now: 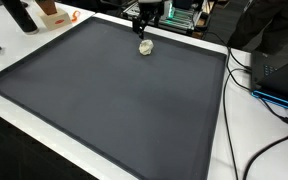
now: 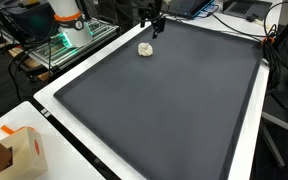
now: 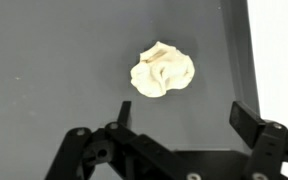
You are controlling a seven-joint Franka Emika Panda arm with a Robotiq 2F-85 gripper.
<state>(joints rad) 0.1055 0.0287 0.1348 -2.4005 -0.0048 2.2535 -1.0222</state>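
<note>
- Hovering over the dark mat (image 3: 44,60), the gripper (image 3: 179,115) has its jaws spread wide and holds nothing.
- crumpled cream wad (image 3: 163,71) rests loose on the mat just ahead of the fingers, untouched.
- white table edge (image 3: 279,50) lies to the right, near the wad.

You have no text, label, brand or number that can be read in any of these views; the dark mat (image 1: 104,100) shows a plain surface, and so does the crumpled pale wad (image 3: 162,70). The cardboard box (image 2: 22,152) in an exterior view carries a red mark; it is too small for you to make out.
</note>
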